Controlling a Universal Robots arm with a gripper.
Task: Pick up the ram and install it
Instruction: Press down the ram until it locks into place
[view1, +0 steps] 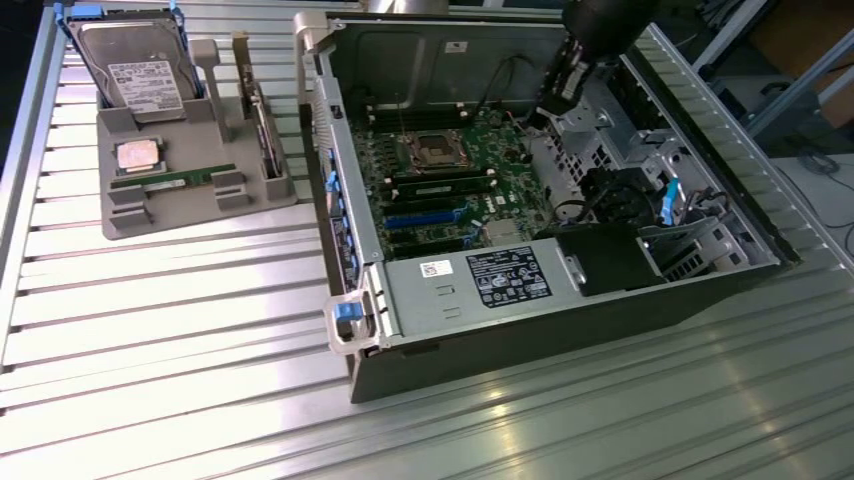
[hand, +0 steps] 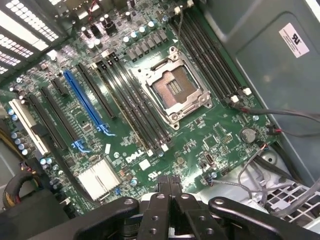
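One ram (view1: 171, 181), a slim green stick, lies flat on the grey holder tray (view1: 134, 225) at the exterior view's left. A second stick of the same kind (view1: 441, 187) seems to stand in a memory slot beside the processor socket (view1: 435, 150) inside the open computer case (view1: 534, 330). My gripper (view1: 550, 112) hangs over the motherboard at the far side of the case. In the wrist view its black fingers (hand: 169, 182) are pressed together with nothing between them, above the motherboard's edge near the long black memory slots (hand: 135, 107) and the socket (hand: 172, 90).
The tray also carries a hard drive (view1: 134, 75), a square silver processor (view1: 138, 155) and an upright card (view1: 260, 120). Loose cables (hand: 280, 115) run along the case wall. A power supply (view1: 487, 280) and drive cage (view1: 641, 240) fill the case's near end.
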